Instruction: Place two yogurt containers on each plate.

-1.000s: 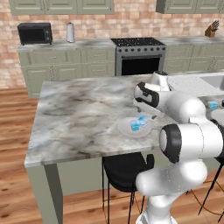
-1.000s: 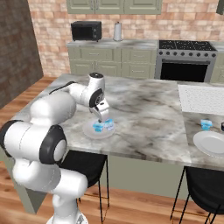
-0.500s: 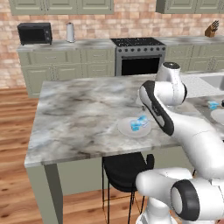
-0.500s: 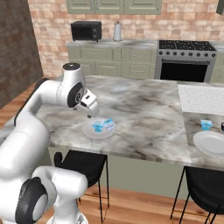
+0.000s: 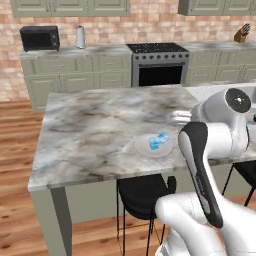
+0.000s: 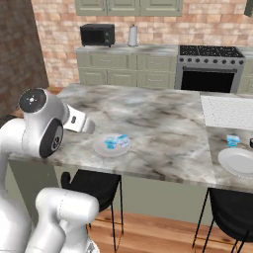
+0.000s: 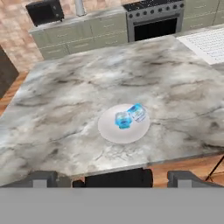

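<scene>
Two light-blue yogurt containers sit side by side on a round pale plate near the front edge of the marble island. The same plate with its pair of tubs appears in both base views. A second plate lies at the island's right end, with one yogurt container on the counter just behind it. My gripper is open and holds nothing. It hangs high and back from the first plate, out past the counter's front edge.
A white ribbed mat covers the island's far right. Black stools stand under the front edge. Behind the island run cabinets with a stove, a microwave and a paper towel roll.
The arm has pulled up and back from just over the first plate toward the base. Both tubs stay on that plate. The jaws stay open.
</scene>
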